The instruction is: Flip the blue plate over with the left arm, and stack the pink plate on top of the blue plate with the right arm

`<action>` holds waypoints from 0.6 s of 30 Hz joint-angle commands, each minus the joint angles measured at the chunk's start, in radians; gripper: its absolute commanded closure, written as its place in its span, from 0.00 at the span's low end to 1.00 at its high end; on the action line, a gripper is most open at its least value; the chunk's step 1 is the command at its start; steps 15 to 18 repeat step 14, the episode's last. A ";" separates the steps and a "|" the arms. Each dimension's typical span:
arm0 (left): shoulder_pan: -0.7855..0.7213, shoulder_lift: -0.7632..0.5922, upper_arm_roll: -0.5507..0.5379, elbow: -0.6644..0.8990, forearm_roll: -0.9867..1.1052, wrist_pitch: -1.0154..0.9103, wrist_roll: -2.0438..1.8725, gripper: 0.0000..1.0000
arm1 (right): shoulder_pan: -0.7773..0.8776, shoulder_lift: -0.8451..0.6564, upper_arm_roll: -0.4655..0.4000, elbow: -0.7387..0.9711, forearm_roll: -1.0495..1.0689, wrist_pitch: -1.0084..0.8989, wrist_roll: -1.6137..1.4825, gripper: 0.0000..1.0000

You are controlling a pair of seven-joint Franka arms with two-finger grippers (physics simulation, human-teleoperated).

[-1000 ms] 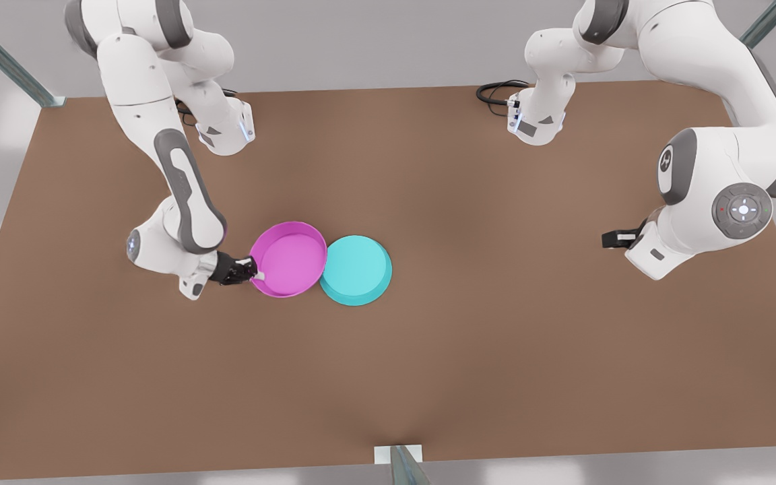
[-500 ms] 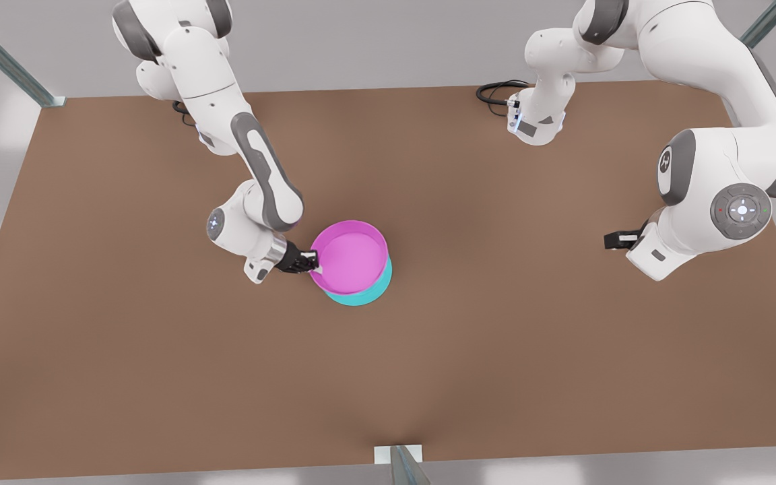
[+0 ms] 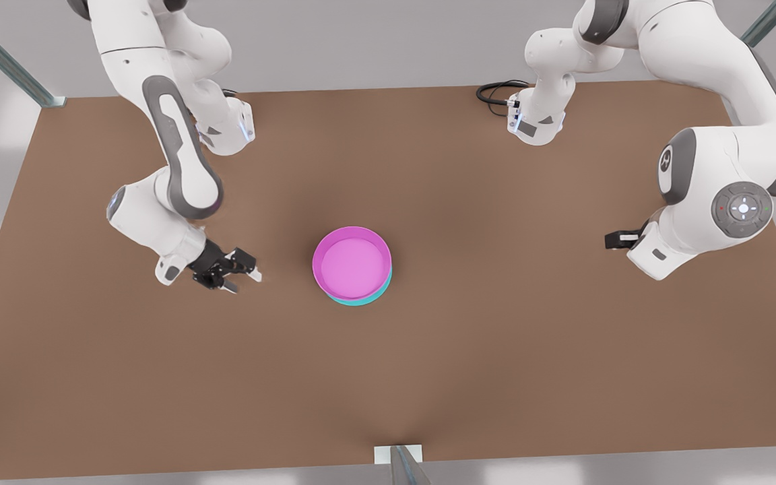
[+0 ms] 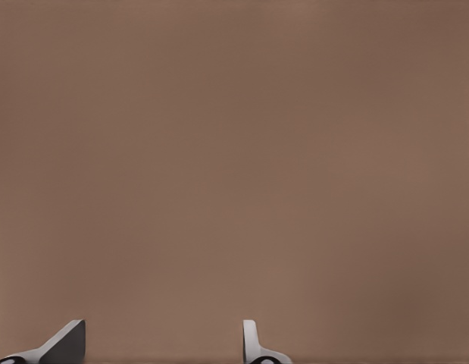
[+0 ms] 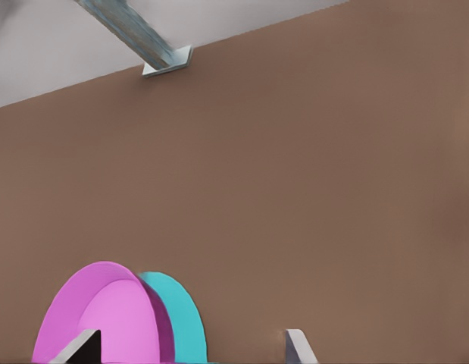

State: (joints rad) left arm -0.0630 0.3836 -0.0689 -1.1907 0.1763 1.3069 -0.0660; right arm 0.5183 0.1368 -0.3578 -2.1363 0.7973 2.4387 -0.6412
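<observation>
Resting released on blue plate (image 3: 369, 298), pink plate (image 3: 352, 263)

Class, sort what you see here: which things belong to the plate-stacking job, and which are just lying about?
Part of the job:
- pink plate, sitting on the blue plate
- right gripper, open, beside the stack
- left gripper, open, waiting far off over bare table

Just lying about:
- black cable at the table's far edge
- metal frame strut

Left gripper (image 4: 162, 345) over bare flat brown tabletop (image 4: 234, 152), two pale grey fingertips (image 4: 64, 341) spread wide apart, nothing between.
</observation>
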 commanded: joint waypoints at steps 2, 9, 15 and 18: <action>0.000 0.000 0.000 0.000 -0.006 0.002 0.000 0.00 | -0.090 -0.008 -0.001 0.073 -0.188 -0.148 0.002 0.00; 0.002 0.000 -0.002 0.006 -0.008 0.002 0.011 0.00 | -0.411 0.057 0.190 0.654 -0.783 -0.883 0.627 0.00; 0.000 0.000 -0.003 0.006 -0.006 0.002 0.009 0.00 | -0.442 0.058 0.218 0.671 -0.773 -0.903 0.634 0.00; 0.000 0.000 -0.003 0.006 -0.006 0.002 0.009 0.00 | -0.442 0.058 0.218 0.671 -0.773 -0.903 0.634 0.00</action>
